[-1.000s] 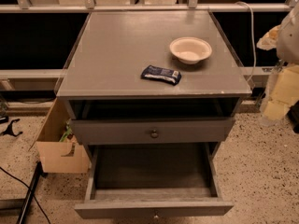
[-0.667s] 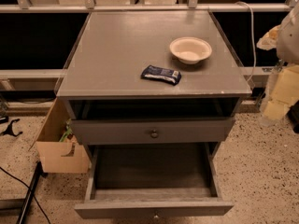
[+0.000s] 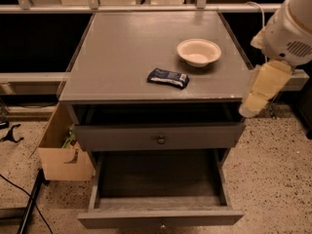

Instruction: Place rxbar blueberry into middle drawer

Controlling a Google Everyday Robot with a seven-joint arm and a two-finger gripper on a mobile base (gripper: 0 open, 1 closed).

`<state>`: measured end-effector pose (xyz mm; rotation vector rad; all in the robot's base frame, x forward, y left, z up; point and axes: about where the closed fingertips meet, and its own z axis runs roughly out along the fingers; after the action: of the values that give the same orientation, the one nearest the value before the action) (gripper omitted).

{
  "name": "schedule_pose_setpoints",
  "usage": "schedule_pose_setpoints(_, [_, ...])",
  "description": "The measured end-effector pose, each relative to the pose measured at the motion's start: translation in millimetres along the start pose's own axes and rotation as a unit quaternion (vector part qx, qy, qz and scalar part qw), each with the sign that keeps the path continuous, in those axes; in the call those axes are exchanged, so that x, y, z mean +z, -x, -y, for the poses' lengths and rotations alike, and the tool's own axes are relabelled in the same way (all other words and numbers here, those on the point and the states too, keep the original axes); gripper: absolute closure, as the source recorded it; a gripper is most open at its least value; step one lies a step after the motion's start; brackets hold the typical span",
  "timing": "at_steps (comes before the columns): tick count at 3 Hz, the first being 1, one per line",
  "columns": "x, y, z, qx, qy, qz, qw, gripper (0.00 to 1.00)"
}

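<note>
The rxbar blueberry (image 3: 168,78), a dark blue flat bar with white print, lies on the grey cabinet's top (image 3: 122,48), just front-left of the white bowl. The middle drawer (image 3: 161,217) is pulled out wide below the knobbed drawer, and its grey tray holds nothing. My gripper (image 3: 254,101) hangs on the white arm at the cabinet's right front corner. It is beside the top edge, well to the right of the bar and apart from it.
A round cream-white bowl (image 3: 199,51) stands on the top at the back right. The drawer under the tabletop (image 3: 160,139) is partly open. An open cardboard box (image 3: 61,155) sits on the floor at the cabinet's left. Black cables lie at the lower left.
My arm and gripper have moved a little to the left, closer to the cabinet's right edge. The bar, bowl and drawers have not moved.
</note>
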<state>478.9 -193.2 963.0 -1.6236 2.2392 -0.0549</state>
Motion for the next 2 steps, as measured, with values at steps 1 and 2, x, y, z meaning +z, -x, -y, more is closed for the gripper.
schedule_pose_setpoints(1, [26.0, 21.7, 15.5, 0.041, -0.007, 0.02, 0.9989, 0.0])
schedule_pose_setpoints(2, [42.3, 32.5, 25.2, 0.073, -0.009, 0.036, 0.9966, 0.0])
